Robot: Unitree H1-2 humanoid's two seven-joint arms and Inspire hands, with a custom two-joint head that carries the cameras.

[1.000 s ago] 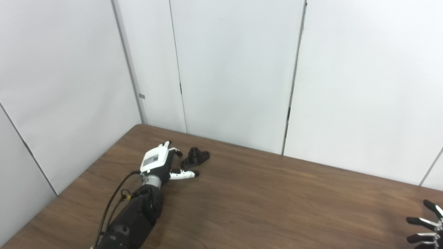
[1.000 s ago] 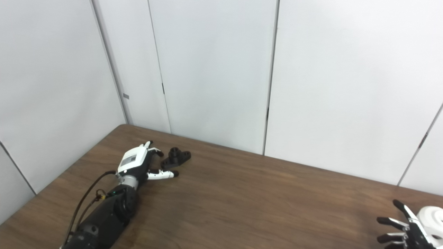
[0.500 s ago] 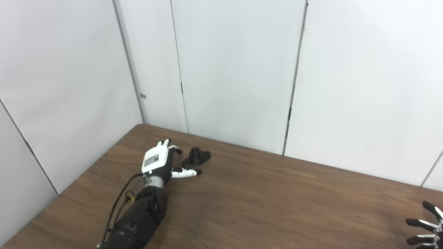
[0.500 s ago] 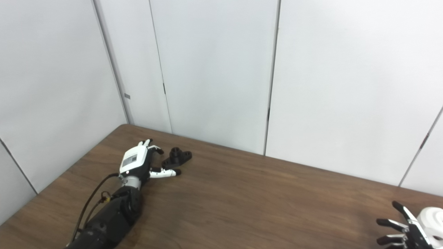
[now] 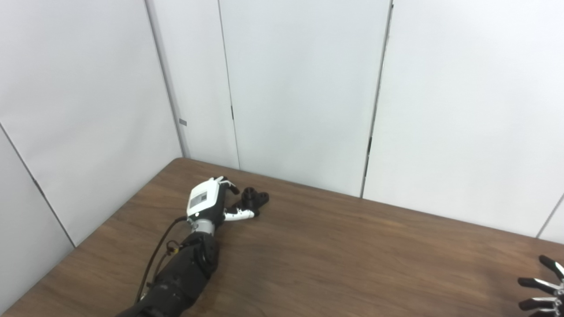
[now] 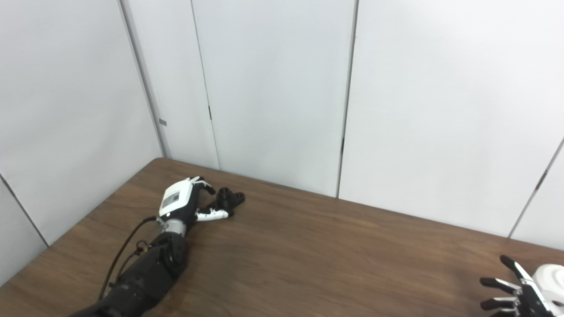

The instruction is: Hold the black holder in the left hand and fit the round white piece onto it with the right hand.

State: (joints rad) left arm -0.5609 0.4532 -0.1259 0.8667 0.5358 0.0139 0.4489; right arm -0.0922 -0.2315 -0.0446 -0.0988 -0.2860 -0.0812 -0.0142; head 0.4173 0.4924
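So far the job is only at its start. The holder [image 5: 251,200] is small and black and sits on the table [image 5: 335,255] near the far left corner, close to the wall [image 5: 299,88]. The left hand [image 5: 210,204] is right up against the holder. Its fingers [image 5: 231,187] curl over the near end and its thumb [image 5: 240,215] lies along the front side, so the holder sits between them. They are partly closed but not yet shut tight, and the holder looks like it rests on the wood, not lifted. I cannot tell if the fingers touch it. The white piece [image 6: 551,275] is round and sits far away at the bottom right edge, seen only in the right eye view and cut off by the picture's edge. The right hand [image 6: 513,290] is just beside it, with its dark fingers spread wide apart and holding nothing. I think the left hand needs to close on the holder and pick it up. Then the right hand has to take the white piece, carry it across the table, and fit it on. None of that is done. The back of the left hand has a gray label [image 5: 197,201], but the marks on it are too small to read. No other writing or brand shows.
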